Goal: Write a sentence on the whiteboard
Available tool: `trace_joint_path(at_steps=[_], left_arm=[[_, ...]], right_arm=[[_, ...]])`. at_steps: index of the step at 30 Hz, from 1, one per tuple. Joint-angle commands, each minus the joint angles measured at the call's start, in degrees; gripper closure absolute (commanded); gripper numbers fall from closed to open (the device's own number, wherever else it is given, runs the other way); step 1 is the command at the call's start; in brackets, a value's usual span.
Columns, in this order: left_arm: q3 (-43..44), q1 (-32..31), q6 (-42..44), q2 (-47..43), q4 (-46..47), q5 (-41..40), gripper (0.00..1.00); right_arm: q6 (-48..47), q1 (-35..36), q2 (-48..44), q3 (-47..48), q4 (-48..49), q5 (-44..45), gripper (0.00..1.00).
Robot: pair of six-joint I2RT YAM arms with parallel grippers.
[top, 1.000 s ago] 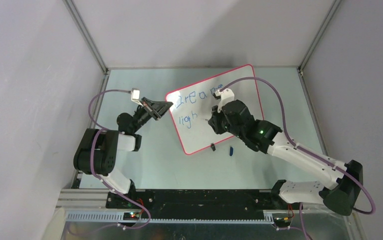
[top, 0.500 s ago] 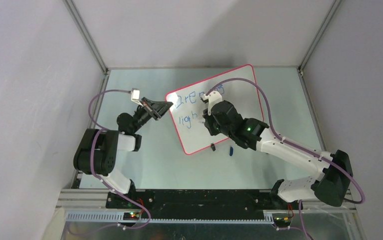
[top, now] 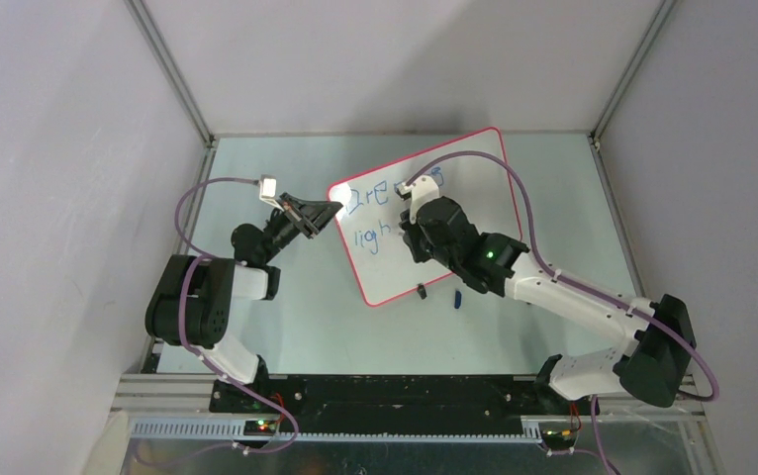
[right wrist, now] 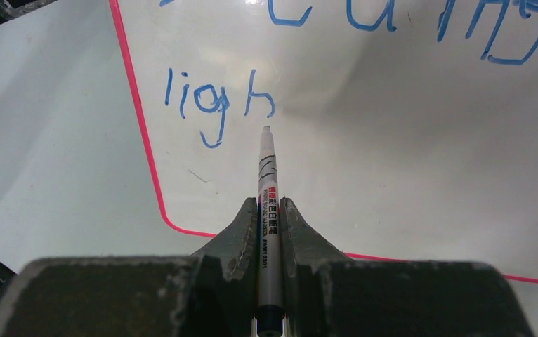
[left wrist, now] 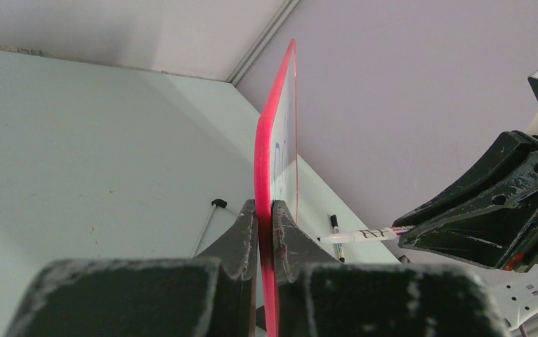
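**A:** Where is the whiteboard (top: 383, 273), and what is on it?

**B:** It is propped up at a slant on the table (top: 306, 327), centre and towards twelve o'clock from the arm bases, turned a little counter-clockwise. The sentence (right wrist: 213, 105) is in blue. The top line is partly hidden under the right arm, and the second line reads "ligh" so far.

**A:** Why is the left arm on it?

**B:** The left gripper (left wrist: 265, 210) has its jaws pressed together on the board's red rim, at the ten o'clock corner. I judge it is there to steady the board so it cannot slide under the pen.

**A:** And the right arm?

**B:** The right gripper (right wrist: 268, 210) is pinching the marker (right wrist: 267, 175) along its barrel. The tip points towards twelve o'clock in the wrist view, just at five o'clock of the "h", where a "t" would go. I cannot tell whether the tip touches the surface.

**A:** Anything else nearby?

**B:** A small blue cap (top: 457, 297) lies on the table off the board's six o'clock edge, beside a black clip foot (top: 422, 290).

**A:** What has changed over the last second?

**B:** The right wrist has slid towards nine o'clock and now covers more of the top line. The elbow has swung in with it. The left arm has not moved, and no new letter has appeared.
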Motion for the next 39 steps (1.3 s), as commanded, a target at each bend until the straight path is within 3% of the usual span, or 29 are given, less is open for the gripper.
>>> trace_joint_path(at_steps=[1,39], left_arm=[[-0.51,-0.37,4.46,-1.28,2.70,-0.32,1.00],[-0.34,-0.63,4.61,-1.27,2.70,-0.32,1.00]], right_arm=[[-1.24,0.06,1.08,2.74,3.45,1.74,1.00],[-2.50,-1.21,5.81,4.99,4.74,4.65,1.00]])
